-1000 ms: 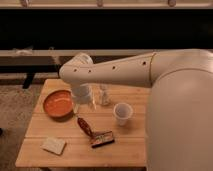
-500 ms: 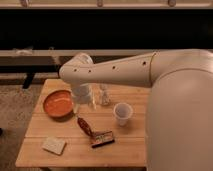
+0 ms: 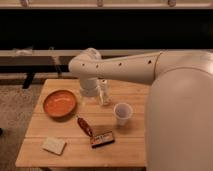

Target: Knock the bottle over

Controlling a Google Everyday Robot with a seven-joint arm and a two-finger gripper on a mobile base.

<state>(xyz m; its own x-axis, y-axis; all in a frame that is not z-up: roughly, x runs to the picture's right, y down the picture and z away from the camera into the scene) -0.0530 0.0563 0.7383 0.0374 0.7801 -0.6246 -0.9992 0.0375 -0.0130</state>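
Observation:
The small clear plastic bottle [image 3: 104,93] stands upright near the middle of the wooden table [image 3: 70,155], just right of the arm's wrist. My gripper [image 3: 89,93] hangs down from the white arm right beside the bottle's left side, between the bottle and the orange bowl. The wrist hides the fingers. The white paper cup [image 3: 122,113] stands to the front right of the bottle.
An orange bowl [image 3: 59,103] sits at the table's left. A dark red snack packet [image 3: 84,126] and a brown bar [image 3: 102,139] lie at the front middle. A pale sponge [image 3: 53,145] lies front left. My white arm [image 3: 170,70] fills the right side.

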